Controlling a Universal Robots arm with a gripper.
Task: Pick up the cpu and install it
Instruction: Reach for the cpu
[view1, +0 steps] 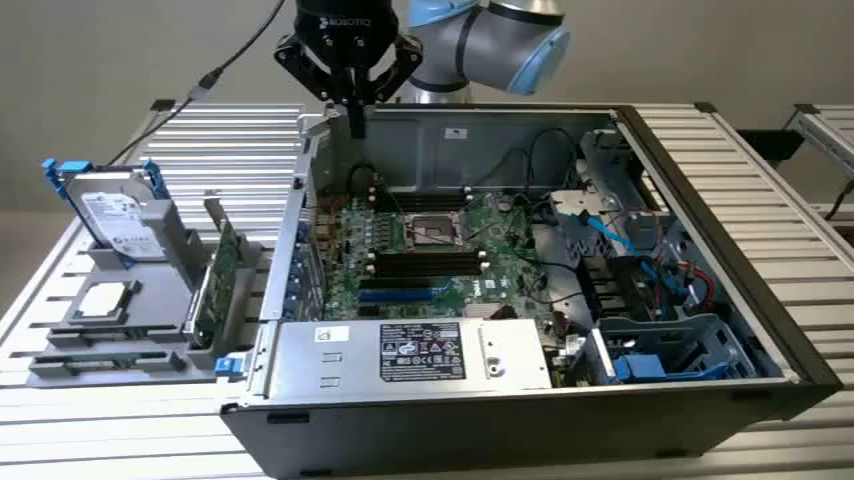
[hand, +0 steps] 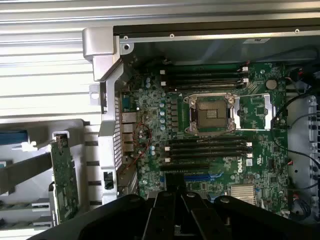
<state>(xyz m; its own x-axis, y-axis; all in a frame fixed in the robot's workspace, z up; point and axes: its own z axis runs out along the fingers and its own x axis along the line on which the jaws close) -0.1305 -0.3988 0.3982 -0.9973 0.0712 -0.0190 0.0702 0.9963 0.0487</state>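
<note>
One closed gripper above the case, chip not yet picked up

The gripper hangs over the far corner of the computer case, jaws shut on nothing. The cpu lies flat on the grey tray at the exterior view's left, well apart from it; the socket sits empty. A good pick likely means opening wide, centring squarely over the chip and gripping its edges level.

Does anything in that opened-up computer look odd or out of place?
Only one thing: the square socket in the middle of the green board sits empty, while the cpu lies outside the case on the grey tray at the exterior view's left. Nothing looks spilled or broken.
</note>
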